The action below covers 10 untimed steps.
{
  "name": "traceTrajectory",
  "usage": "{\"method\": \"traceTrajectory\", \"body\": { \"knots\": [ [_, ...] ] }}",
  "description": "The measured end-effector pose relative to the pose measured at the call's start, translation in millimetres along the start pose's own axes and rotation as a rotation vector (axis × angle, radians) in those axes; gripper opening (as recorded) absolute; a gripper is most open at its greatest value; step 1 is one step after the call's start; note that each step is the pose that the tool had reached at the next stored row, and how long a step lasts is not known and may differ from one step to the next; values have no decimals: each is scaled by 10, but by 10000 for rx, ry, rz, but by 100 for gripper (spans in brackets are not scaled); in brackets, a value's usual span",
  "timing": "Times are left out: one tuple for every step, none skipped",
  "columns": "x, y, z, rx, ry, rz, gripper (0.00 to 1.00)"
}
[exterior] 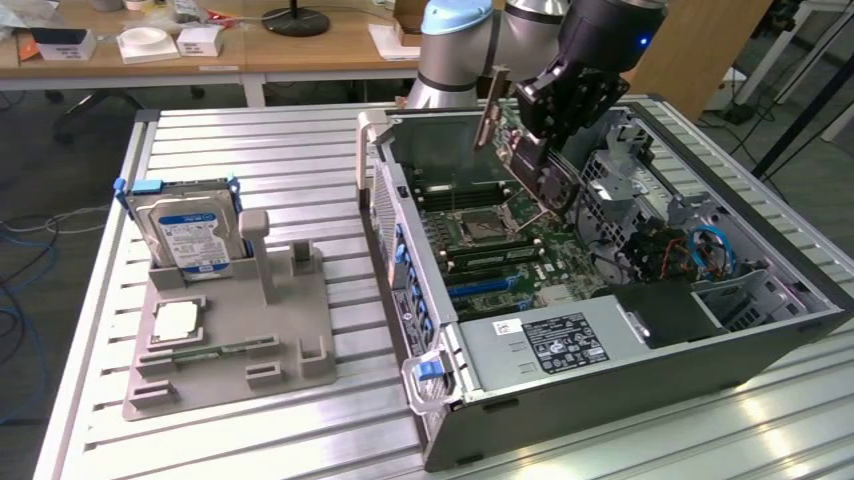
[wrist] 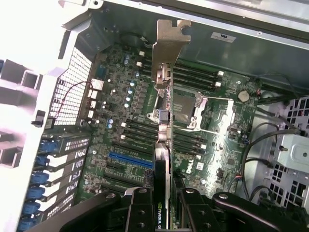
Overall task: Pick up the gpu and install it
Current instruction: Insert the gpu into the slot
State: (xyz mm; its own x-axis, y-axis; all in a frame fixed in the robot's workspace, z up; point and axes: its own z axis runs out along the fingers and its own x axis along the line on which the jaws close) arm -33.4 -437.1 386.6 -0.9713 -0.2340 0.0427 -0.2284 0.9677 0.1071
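On the exterior view's left, a hard drive stands upright in a grey holder on the slatted metal tabletop. Moving right, the open computer case lies on its side. Above its motherboard hangs the gpu, tilted and clamped in the gripper, whose fingers are partly closed around it. The card's bottom edge is lost in the board clutter, so contact is hard to call. The arm is cut off at the top. Wooden desks stand behind.
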Motion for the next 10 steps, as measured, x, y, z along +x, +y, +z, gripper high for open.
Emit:
{"method": "traceTrajectory", "body": {
  "knots": [
    [-1, 0, 0, -7, -2, -87, 26],
    [-2, 0, 1, -16, -6, -173, 26],
    [-3, 0, 2, -25, -9, -260, 26],
    [-3, -1, 2, -29, -11, -346, 26],
    [-6, -1, 2, -28, -9, -434, 26],
    [-11, -3, 3, -25, -1, -516, 26],
    [-16, -5, 5, -22, 9, -610, 26],
    [-21, -6, 6, -18, 19, -705, 26],
    [-26, -7, 8, -14, 31, -809, 26],
    [-30, -8, 9, -9, 43, -921, 26]
  ]
}}
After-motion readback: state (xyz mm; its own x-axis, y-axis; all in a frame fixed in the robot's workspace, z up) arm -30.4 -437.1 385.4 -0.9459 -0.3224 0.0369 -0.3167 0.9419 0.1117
